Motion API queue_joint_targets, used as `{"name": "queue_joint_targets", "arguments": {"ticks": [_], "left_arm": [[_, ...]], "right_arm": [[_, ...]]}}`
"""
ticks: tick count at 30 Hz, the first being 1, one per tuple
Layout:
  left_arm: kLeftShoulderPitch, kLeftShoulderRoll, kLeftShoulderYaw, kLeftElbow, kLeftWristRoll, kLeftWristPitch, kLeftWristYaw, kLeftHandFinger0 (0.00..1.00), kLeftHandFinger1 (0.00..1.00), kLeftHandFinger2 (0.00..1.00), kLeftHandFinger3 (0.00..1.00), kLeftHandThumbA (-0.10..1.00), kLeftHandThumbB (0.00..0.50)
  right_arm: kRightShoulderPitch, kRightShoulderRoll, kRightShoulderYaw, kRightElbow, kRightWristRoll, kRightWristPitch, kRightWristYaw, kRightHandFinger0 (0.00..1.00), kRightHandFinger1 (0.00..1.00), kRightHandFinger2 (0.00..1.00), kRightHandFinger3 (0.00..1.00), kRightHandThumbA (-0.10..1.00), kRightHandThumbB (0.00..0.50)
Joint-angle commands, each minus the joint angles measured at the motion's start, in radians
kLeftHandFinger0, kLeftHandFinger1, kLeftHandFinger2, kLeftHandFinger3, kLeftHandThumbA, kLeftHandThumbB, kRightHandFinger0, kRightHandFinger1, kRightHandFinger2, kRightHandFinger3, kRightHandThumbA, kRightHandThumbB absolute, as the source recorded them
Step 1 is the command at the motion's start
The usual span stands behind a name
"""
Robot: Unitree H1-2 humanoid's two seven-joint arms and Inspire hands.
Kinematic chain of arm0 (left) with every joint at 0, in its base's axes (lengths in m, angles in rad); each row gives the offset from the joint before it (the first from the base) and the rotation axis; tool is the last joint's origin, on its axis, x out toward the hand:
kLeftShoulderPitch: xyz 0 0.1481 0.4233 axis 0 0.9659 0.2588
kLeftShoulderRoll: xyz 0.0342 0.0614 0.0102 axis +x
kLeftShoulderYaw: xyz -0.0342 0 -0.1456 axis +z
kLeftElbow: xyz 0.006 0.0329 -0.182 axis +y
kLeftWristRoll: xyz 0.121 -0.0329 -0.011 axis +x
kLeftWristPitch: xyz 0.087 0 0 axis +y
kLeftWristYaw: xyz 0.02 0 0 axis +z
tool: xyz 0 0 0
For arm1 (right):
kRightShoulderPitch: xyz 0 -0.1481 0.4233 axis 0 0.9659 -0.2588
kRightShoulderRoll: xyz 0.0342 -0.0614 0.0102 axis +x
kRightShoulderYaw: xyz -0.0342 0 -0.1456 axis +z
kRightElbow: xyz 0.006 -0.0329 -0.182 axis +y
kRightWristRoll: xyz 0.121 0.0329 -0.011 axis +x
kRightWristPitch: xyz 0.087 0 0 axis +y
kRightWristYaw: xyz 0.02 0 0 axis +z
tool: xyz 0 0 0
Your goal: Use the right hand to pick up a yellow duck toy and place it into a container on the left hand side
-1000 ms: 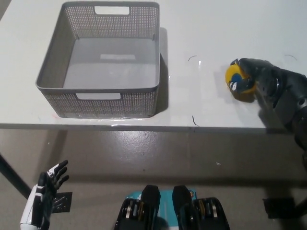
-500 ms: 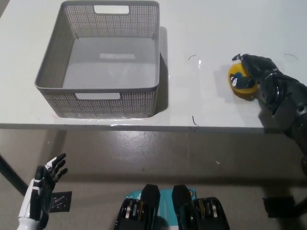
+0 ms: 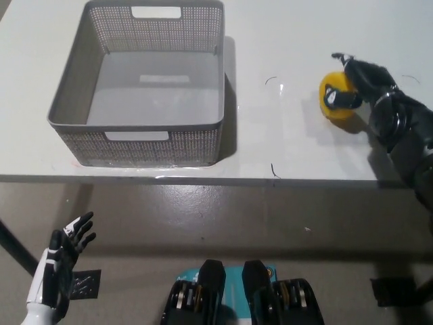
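The yellow duck toy (image 3: 335, 96) is at the right of the white table (image 3: 284, 135), with my black right hand (image 3: 358, 84) closed around its right side. A dark finger wraps across the duck's front. I cannot tell whether the duck still touches the table. The grey mesh basket (image 3: 139, 139) stands at the table's left with nothing inside it, well apart from the duck. My white left hand (image 3: 57, 267) hangs below the table's front edge at the lower left, fingers spread, holding nothing.
The table's front edge runs across the middle of the view, with grey floor below it. Between basket and duck there are only small dark marks (image 3: 272, 170) on the tabletop.
My right hand and the duck have shifted slightly away from the table's front edge. The left hand has stayed low at the lower left with little change.
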Motion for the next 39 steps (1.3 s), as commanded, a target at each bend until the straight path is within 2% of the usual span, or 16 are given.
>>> {"name": "queue_joint_targets", "arguments": {"ticks": [1,3,6,14,17,19,20,23,29,33,34,35,36,37,38,39], "left_arm": [[-0.012,0.004,0.015,-0.015,-0.015,-0.033,0.002,1.00,1.00,1.00,1.00,1.00,0.250],[-0.012,0.004,0.015,-0.012,-0.015,-0.036,0.002,1.00,1.00,1.00,1.00,1.00,0.239],[-0.013,0.006,0.014,-0.012,-0.010,-0.036,0.002,1.00,1.00,1.00,1.00,1.00,0.249],[-0.010,0.008,0.012,-0.014,-0.013,-0.036,-0.003,1.00,1.00,1.00,1.00,1.00,0.256],[-0.007,0.009,0.011,-0.022,-0.007,-0.034,-0.001,1.00,1.00,1.00,1.00,1.00,0.256],[-0.007,0.008,0.012,-0.026,-0.008,-0.029,0.001,1.00,1.00,1.00,1.00,1.00,0.254],[-0.007,0.008,0.011,-0.028,-0.008,-0.026,0.000,1.00,1.00,1.00,1.00,1.00,0.255],[-0.008,0.013,0.008,-0.022,-0.009,-0.031,-0.008,1.00,1.00,1.00,1.00,1.00,0.256],[-0.002,0.015,0.002,-0.028,0.006,-0.020,-0.004,1.00,1.00,1.00,1.00,1.00,0.254],[0.002,0.019,-0.007,-0.035,0.027,-0.009,-0.003,1.00,1.00,1.00,1.00,1.00,0.241],[0.004,0.021,-0.009,-0.035,0.027,-0.007,-0.007,1.00,1.00,1.00,1.00,1.00,0.243],[0.005,0.023,-0.012,-0.035,0.028,-0.004,-0.010,1.00,1.00,1.00,1.00,1.00,0.244],[0.003,0.024,-0.015,-0.032,0.030,-0.005,-0.013,1.00,1.00,1.00,1.00,1.00,0.250],[0.001,0.025,-0.019,-0.030,0.032,-0.005,-0.015,1.00,1.00,1.00,1.00,1.00,0.259],[-0.002,0.026,-0.023,-0.029,0.038,-0.005,-0.016,1.00,1.00,1.00,1.00,1.00,0.269],[-0.002,0.026,-0.026,-0.030,0.040,-0.004,-0.016,1.00,1.00,1.00,1.00,1.00,0.270]], "right_arm": [[-0.118,-0.030,-0.033,-0.015,0.028,-0.057,-0.072,0.08,0.53,0.95,1.00,-0.10,0.218],[-0.139,-0.027,-0.044,-0.018,0.032,-0.061,-0.082,0.03,0.58,1.00,1.00,-0.10,0.184],[-0.190,-0.015,-0.069,-0.026,0.048,-0.059,-0.095,0.07,0.66,1.00,1.00,-0.10,0.164],[-0.291,0.029,-0.141,-0.040,0.085,-0.086,-0.083,0.01,0.62,0.97,1.00,-0.10,0.157],[-0.313,0.052,-0.150,-0.048,0.084,-0.122,-0.105,0.00,0.54,0.91,0.89,-0.10,0.143],[-0.338,0.076,-0.151,-0.055,0.082,-0.113,-0.108,0.00,0.49,0.88,0.89,-0.10,0.172],[-0.353,0.090,-0.152,-0.058,0.083,-0.103,-0.102,0.00,0.51,0.92,0.97,-0.10,0.171],[-0.380,0.121,-0.163,-0.063,0.097,-0.101,-0.079,0.03,0.59,0.96,1.00,-0.10,0.178],[-0.419,0.209,-0.154,-0.062,0.088,-0.102,-0.113,0.00,0.47,0.88,0.88,-0.10,0.177],[-0.429,0.260,-0.159,-0.055,0.096,-0.115,-0.124,0.00,0.48,0.89,0.88,-0.10,0.219],[-0.430,0.275,-0.154,-0.053,0.091,-0.116,-0.132,0.18,0.66,1.00,0.97,-0.10,0.225],[-0.430,0.284,-0.149,-0.052,0.085,-0.120,-0.140,0.25,0.67,0.99,0.98,-0.10,0.226],[-0.432,0.300,-0.153,-0.051,0.090,-0.110,-0.133,0.76,0.85,0.90,0.94,-0.10,0.221],[-0.433,0.314,-0.161,-0.050,0.099,-0.104,-0.125,0.51,0.64,0.75,0.85,-0.10,0.234],[-0.433,0.334,-0.169,-0.049,0.109,-0.091,-0.119,0.10,0.39,0.66,0.76,-0.10,0.241],[-0.433,0.340,-0.171,-0.049,0.111,-0.086,-0.119,0.02,0.35,0.66,0.71,-0.10,0.245]]}}
